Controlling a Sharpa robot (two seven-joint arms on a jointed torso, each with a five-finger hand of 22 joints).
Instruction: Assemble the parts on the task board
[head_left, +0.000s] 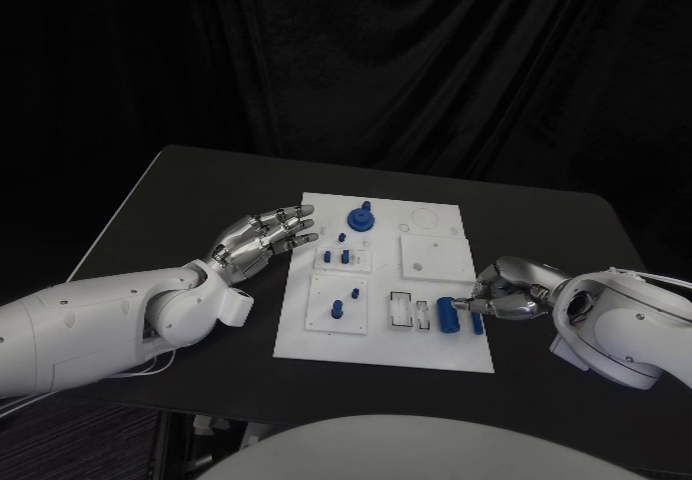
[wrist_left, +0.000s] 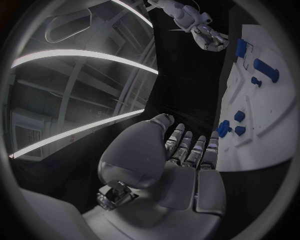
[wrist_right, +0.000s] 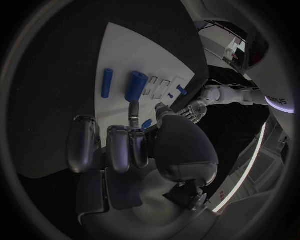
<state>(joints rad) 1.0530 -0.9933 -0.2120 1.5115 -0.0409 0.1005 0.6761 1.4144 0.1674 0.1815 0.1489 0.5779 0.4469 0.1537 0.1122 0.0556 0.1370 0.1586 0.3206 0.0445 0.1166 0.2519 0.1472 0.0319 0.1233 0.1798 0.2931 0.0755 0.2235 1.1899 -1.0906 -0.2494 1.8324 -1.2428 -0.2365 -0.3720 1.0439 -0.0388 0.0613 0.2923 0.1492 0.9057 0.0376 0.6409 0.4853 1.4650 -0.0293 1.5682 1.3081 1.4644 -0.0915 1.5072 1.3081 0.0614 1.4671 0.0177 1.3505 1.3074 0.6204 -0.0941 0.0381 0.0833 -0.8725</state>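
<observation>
The white task board (head_left: 433, 345) lies mid-table. A blue knob (head_left: 361, 215) stands at its far end and small blue pegs (head_left: 338, 308) stand in its left blocks. Two blue cylinders (head_left: 449, 313) lie near its right edge, also seen as cylinders (wrist_right: 136, 85) in the right wrist view. My right hand (head_left: 505, 290) hovers at that edge with fingers curled, and it holds nothing between thumb and finger. My left hand (head_left: 267, 240) hangs beside the board's left edge, fingers spread and holding nothing. The left wrist view shows the board (wrist_left: 262, 125) with pegs (wrist_left: 223, 128).
A white square block (head_left: 433, 255) and slotted holders (head_left: 411, 310) sit on the board's right half. Black table (head_left: 188, 190) surrounds the board, with its edges near on the left and right.
</observation>
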